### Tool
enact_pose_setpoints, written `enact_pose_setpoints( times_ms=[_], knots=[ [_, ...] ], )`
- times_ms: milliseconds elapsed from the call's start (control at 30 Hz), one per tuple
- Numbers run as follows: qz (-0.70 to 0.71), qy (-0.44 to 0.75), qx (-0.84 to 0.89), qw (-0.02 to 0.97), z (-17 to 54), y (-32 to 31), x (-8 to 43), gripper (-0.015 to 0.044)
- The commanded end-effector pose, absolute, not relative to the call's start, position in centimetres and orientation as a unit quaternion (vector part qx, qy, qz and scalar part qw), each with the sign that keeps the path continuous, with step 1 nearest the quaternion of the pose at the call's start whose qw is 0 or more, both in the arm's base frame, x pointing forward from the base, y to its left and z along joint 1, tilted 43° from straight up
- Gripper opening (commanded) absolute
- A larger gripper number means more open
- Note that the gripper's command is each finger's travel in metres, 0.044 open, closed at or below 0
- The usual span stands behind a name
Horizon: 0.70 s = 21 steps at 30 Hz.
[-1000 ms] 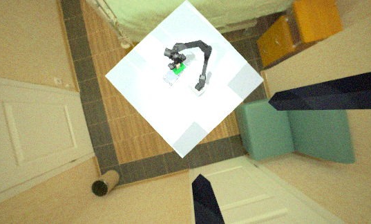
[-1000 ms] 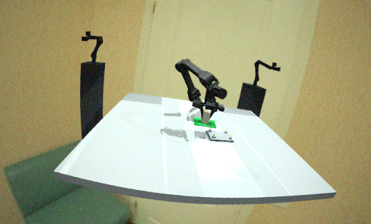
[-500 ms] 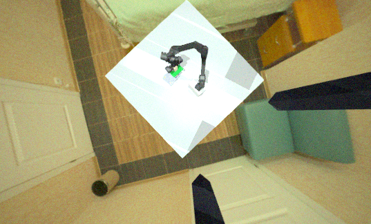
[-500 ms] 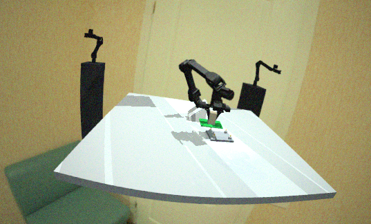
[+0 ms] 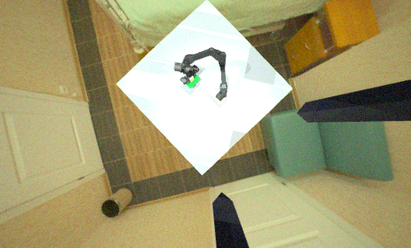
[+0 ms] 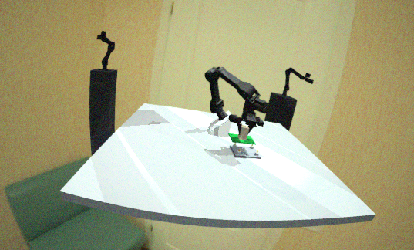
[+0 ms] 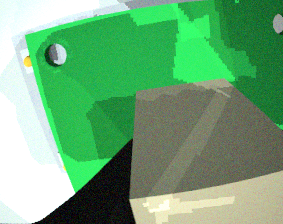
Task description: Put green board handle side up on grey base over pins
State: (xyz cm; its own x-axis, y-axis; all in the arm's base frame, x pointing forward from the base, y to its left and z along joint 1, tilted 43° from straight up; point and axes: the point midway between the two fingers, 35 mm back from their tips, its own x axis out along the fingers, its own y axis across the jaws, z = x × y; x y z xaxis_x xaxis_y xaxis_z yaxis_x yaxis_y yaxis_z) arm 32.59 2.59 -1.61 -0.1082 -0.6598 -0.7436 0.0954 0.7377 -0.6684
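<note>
"What do you have hold of?"

"My pincer (image 5: 191, 79) (image 6: 244, 133) is partly open, closed on the pale square handle (image 5: 191, 79) (image 6: 244, 132) (image 7: 207, 140) of the green board (image 5: 194, 82) (image 6: 237, 138) (image 7: 107, 75)."

"Where is the board?"

"Handle side up, above the grey base (image 5: 188, 89) (image 6: 247, 153) (image 7: 23, 82), apart from its bottom plate."

"Are the pins through?"

"In my wrist view, one gold pin (image 7: 28, 61) shows outside the board's edge, near a corner hole (image 7: 56, 54). I cannot tell about every corner."
</note>
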Motion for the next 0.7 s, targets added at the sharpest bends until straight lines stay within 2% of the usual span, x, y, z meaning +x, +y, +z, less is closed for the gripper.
enact_pose_setpoints(
  times_ms=[0, 667],
  knots=[
    [-0.291, 0.682, -0.209, 0.638, -2.3, 3.7, 32.9, 0.0],
    [-0.283, 0.689, -0.226, 0.628, -4.0, 4.9, 32.5, 0.0]
  ],
)
